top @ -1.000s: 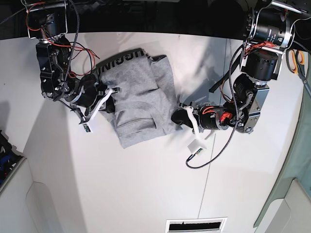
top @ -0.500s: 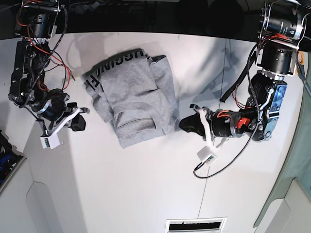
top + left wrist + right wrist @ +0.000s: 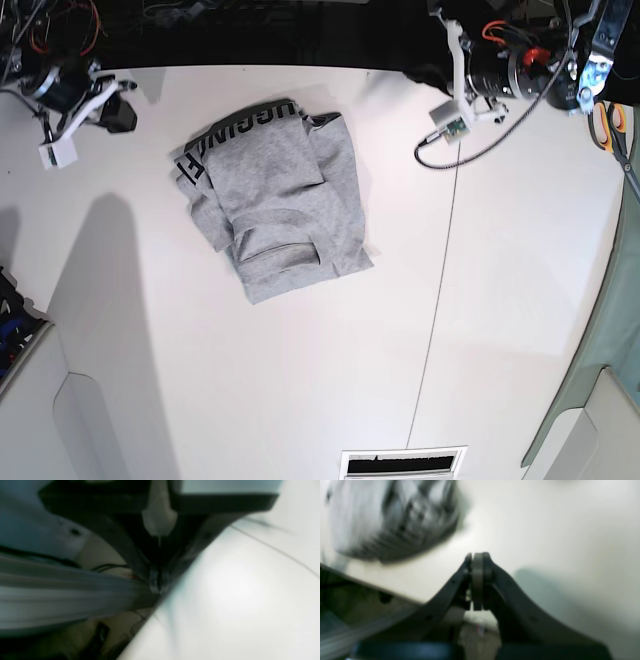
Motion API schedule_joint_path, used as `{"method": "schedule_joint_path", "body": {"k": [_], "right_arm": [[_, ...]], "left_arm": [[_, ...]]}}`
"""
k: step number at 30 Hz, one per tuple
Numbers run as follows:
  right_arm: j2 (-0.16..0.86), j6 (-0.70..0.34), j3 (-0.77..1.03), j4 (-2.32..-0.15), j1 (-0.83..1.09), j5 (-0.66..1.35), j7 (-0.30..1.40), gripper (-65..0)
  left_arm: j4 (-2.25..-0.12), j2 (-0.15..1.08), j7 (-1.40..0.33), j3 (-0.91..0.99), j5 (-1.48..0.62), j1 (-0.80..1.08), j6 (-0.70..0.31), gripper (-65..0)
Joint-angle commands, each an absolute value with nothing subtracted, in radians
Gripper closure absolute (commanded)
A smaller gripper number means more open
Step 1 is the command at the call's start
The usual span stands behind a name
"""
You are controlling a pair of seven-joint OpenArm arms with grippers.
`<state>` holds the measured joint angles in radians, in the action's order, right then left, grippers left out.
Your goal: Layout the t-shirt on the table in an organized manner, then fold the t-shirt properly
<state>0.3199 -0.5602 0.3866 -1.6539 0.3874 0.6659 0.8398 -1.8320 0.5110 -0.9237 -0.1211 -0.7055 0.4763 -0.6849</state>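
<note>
The grey t-shirt (image 3: 285, 205) lies folded into a compact bundle on the white table (image 3: 300, 380), its black lettered band along the top left edge. My right gripper (image 3: 120, 112) hovers at the far left corner, well clear of the cloth. In the right wrist view its jaws (image 3: 477, 557) are pressed together on nothing, with the t-shirt (image 3: 395, 517) a blur beyond them. My left gripper (image 3: 422, 72) is up at the far edge on the right, also apart from the shirt. Through the left wrist camera, the left gripper (image 3: 155, 586) appears shut and empty.
A thin seam (image 3: 440, 290) runs down the table right of the shirt. Orange-handled scissors (image 3: 612, 128) lie at the right edge, above a pale green cloth (image 3: 612, 330). A vent slot (image 3: 403, 464) sits at the near edge. The table's dark edge (image 3: 180, 567) shows in the left wrist view.
Both arms have pulled away from the t-shirt's sides and swung up to the far corners of the table. The t-shirt stays folded in place.
</note>
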Motion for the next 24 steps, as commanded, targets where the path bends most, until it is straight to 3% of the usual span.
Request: {"method": "schedule_joint_path", "body": {"k": [1, 7, 13, 18, 24], "right_arm": [[0.335, -0.573, 0.393, -1.690, 0.429, 0.689, 0.828, 0.0], [0.323, -0.572, 0.393, -1.721, 0.648, 0.642, 0.826, 0.0], [0.285, -0.573, 0.393, -1.641, 0.749, 0.550, 0.778, 0.0], [0.286, -0.572, 0.391, -1.453, 0.683, 0.461, 0.728, 0.0], [0.291, -0.572, 0.358, -1.110, 0.474, 0.437, 0.695, 0.0]], "left_arm": [[-1.855, 0.517, -0.914, -0.110, -0.720, 0.521, -0.692, 0.0], [-1.791, 0.472, -0.884, -0.110, -0.619, 0.697, -0.667, 0.0], [-1.595, 0.416, -0.839, -0.112, -0.607, 0.689, -0.631, 0.0], [-1.359, 0.329, -0.830, -0.113, -0.500, 0.595, -0.578, 0.0], [-0.966, 0.248, -0.712, -0.113, -0.337, 0.435, -0.461, 0.0]]}}
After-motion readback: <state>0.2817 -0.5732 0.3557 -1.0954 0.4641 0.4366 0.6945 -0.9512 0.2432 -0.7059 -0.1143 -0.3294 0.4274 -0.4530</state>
